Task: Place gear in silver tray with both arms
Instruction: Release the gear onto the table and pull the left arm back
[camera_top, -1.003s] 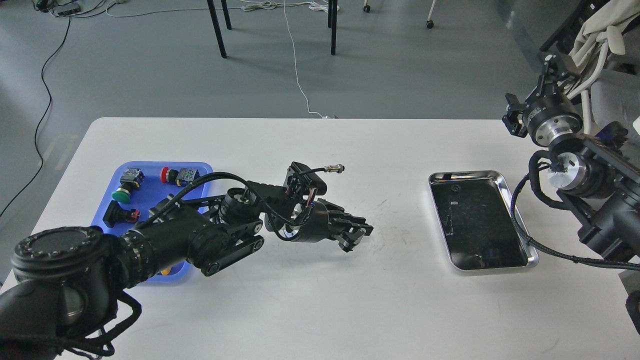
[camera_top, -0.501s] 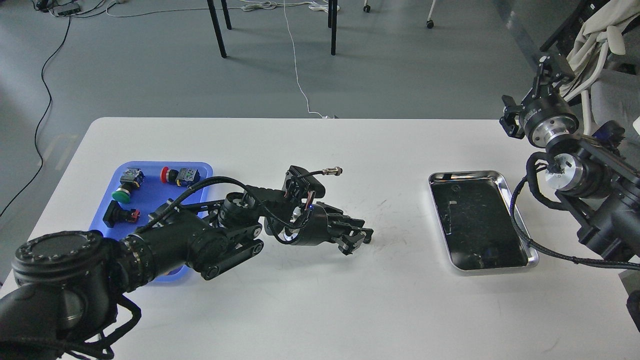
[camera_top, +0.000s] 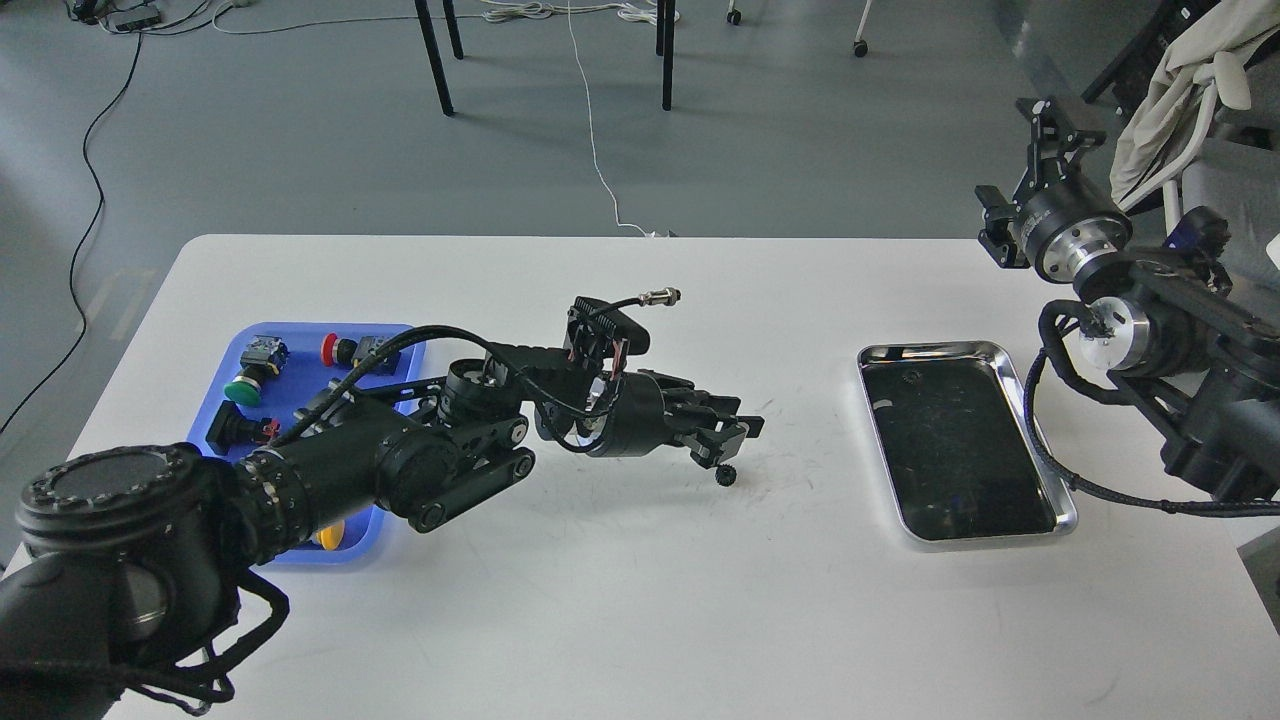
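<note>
A small black gear (camera_top: 726, 476) lies on the white table, just below the fingertips of my left gripper (camera_top: 733, 438). The left gripper is open, holds nothing and hovers a little above the table, pointing right. The silver tray (camera_top: 938, 350) stands to the right of the gear, about a hand's width away, and its dark bottom is bare. My right gripper (camera_top: 1043, 112) is raised beyond the table's far right edge, behind the tray; its two fingers stand wide open.
A blue plastic tray (camera_top: 300, 395) at the left holds several push-button switches and is partly covered by my left arm. The right arm's cable (camera_top: 1040, 455) hangs along the silver tray's right rim. Chair legs and cables are on the floor beyond the table.
My left gripper has lifted off the table and opened, leaving the gear on the table. The right arm has moved a little to the left, at the same height.
</note>
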